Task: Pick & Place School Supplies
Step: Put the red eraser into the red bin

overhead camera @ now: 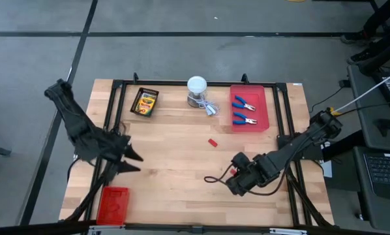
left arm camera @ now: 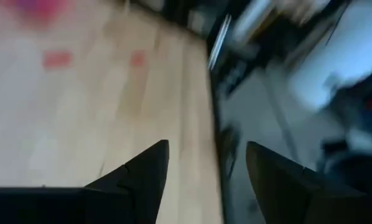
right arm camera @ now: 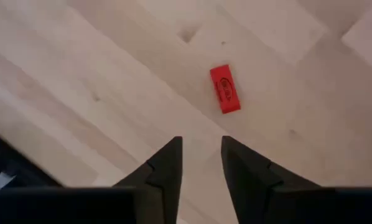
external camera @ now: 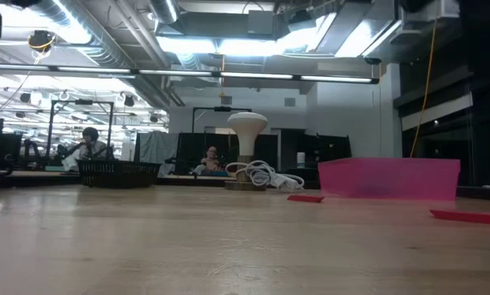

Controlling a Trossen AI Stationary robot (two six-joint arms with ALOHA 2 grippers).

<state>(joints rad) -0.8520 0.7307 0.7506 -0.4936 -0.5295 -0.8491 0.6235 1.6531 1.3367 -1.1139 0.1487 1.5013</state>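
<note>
Both arms are built from dark, near-black links with blocky joint housings. Left gripper (overhead camera: 135, 162) is ended by two pointed black fingers (left arm camera: 142, 177), wedge-shaped and matte. Same tapered black fingers (right arm camera: 164, 171) are seen on the right gripper (overhead camera: 233, 183). A thin dark cable loop is seen beside the right gripper, and a yellow cable at the right arm's base.
</note>
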